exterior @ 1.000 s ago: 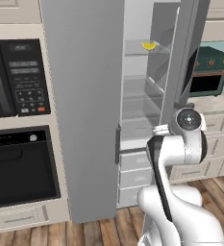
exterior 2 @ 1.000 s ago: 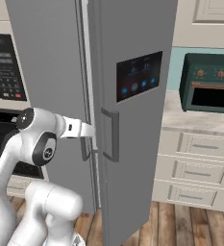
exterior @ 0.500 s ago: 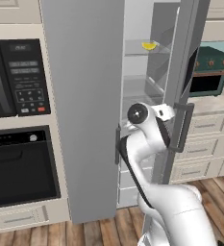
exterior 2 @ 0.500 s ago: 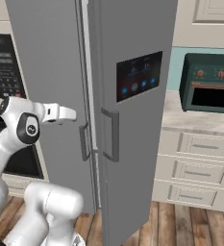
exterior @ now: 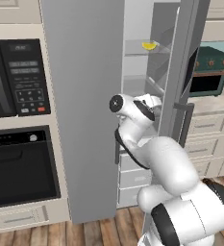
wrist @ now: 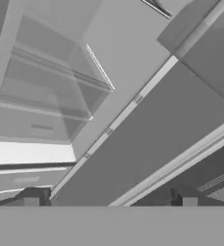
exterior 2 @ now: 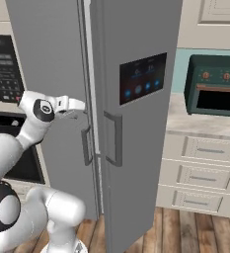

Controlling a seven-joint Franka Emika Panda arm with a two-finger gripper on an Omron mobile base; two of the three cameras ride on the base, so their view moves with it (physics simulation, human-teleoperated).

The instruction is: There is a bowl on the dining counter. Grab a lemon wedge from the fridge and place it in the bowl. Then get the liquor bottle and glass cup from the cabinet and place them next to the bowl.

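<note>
The fridge point(exterior: 84, 96) is a tall grey double-door unit whose right door point(exterior 2: 136, 148) stands partly open. Through the gap, a small yellow lemon wedge point(exterior: 149, 45) lies on an upper shelf. My arm bends in front of the opening, and the hand point(exterior: 151, 103) points into the gap at mid height, well below the wedge. In the right base view my gripper point(exterior 2: 83, 105) sits at the edge between the two doors. In the hand view my gripper point(wrist: 109, 201) is open with nothing between its tips, facing grey shelves and the inner side of the door.
Black built-in ovens with a keypad panel point(exterior: 27, 91) stand left of the fridge. To the right, a green toaster oven point(exterior 2: 212, 86) sits on a counter over cream drawers point(exterior 2: 205, 173). The open door's handle juts out beside my arm.
The arm has swung left, away from the right door's handle, and turned its hand toward the gap between the doors. The gripper stays open. The door has not moved.
</note>
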